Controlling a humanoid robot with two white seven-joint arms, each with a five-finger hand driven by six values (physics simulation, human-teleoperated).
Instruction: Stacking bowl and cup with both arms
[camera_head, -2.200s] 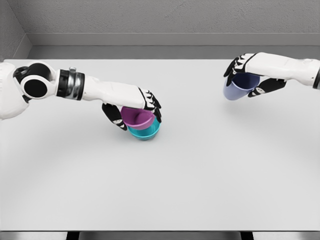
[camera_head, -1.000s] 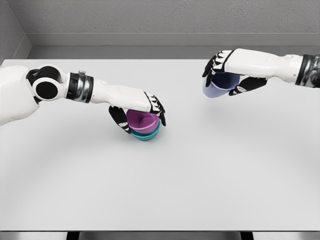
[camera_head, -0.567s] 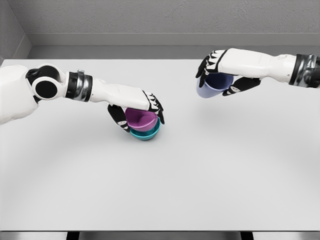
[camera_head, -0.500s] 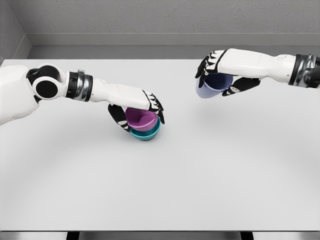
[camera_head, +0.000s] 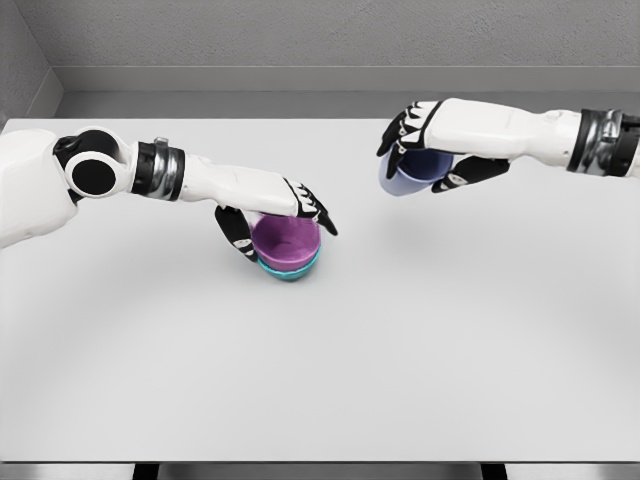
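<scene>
The left robot hand (camera_head: 285, 212), its arm reaching in from nine o'clock, lay over the purple bowl (camera_head: 286, 242). Its thumb sat at the bowl's near-left side and its fingers (camera_head: 312, 210) stretched flat past the right rim rather than curling down, so the hold looked loosened. I could not tell whether the thumb and fingers pressed the bowl. Half a second before, those fingers had draped lower over the right rim.

The purple bowl sat nested in the teal bowl (camera_head: 290, 268), left of the middle of the pale grey surface (camera_head: 420, 350). It now sat deeper and more level, with only a thin teal crescent showing below it at six o'clock. Earlier the purple bowl had been tilted, with more teal exposed.

At about two o'clock from the bowls, the right robot hand (camera_head: 425, 150) held the lavender cup (camera_head: 408, 170) in the air, well apart from the stack. Its fingers were wrapped over the top of the cup and its thumb was underneath. The cup was tipped, its opening turned back into the hand. Hand and cup had shifted slightly further left in the view than a moment before, and across the earlier pictures they had travelled steadily from the right edge toward the bowls.
</scene>
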